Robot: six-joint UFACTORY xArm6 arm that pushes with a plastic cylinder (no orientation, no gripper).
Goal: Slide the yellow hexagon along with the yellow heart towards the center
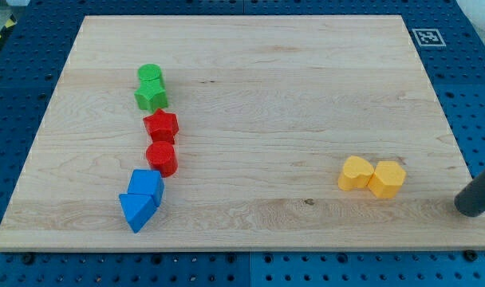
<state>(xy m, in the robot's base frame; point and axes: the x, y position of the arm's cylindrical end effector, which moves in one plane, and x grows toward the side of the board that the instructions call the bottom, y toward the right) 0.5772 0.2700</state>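
Note:
The yellow hexagon [388,178] sits at the view's lower right on the wooden board [250,80]. The yellow heart [356,173] touches its left side. My tip [468,209] is the lower end of a dark rod coming in from the view's right edge. It stands to the right of the hexagon and slightly lower, apart from it by about two block widths, near the board's right edge.
At the view's left runs a column of blocks: a green cylinder [149,76], a green star [151,96], a red star [161,125], a red cylinder [161,158], a blue cube [146,184] and a blue triangle [136,211]. A marker tag [427,37] sits beyond the top right corner.

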